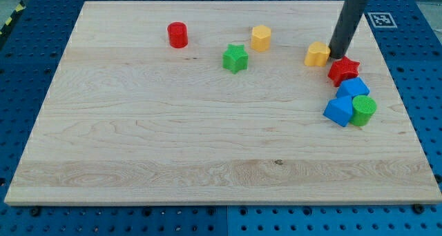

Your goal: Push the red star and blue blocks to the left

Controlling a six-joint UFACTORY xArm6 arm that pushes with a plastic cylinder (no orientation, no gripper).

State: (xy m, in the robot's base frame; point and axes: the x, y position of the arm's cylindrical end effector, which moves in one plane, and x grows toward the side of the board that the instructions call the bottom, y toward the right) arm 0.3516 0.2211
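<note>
Red star (pixel 343 71) is sitting near the right edge of the surface (pixel 138 139), heading a tight cluster with two blue blocks (pixel 353 88) (pixel 338 112) and a green cylinder (pixel 363 110) just below it. My tip (pixel 338 56) is moving by the star's upper-left side, wedged between it and a yellow block (pixel 318 54); there is no hand on this rod, so nothing is being gripped. From this side, a leftward push is likely catching the yellow block instead and leaving the star behind. Circling to the cluster's right is risking nudging the green cylinder along with the blues, or scattering the blocks apart. A green star (pixel 235 58), yellow hexagon (pixel 260 38) and red cylinder (pixel 177 34) are waiting farther left, in the path.
</note>
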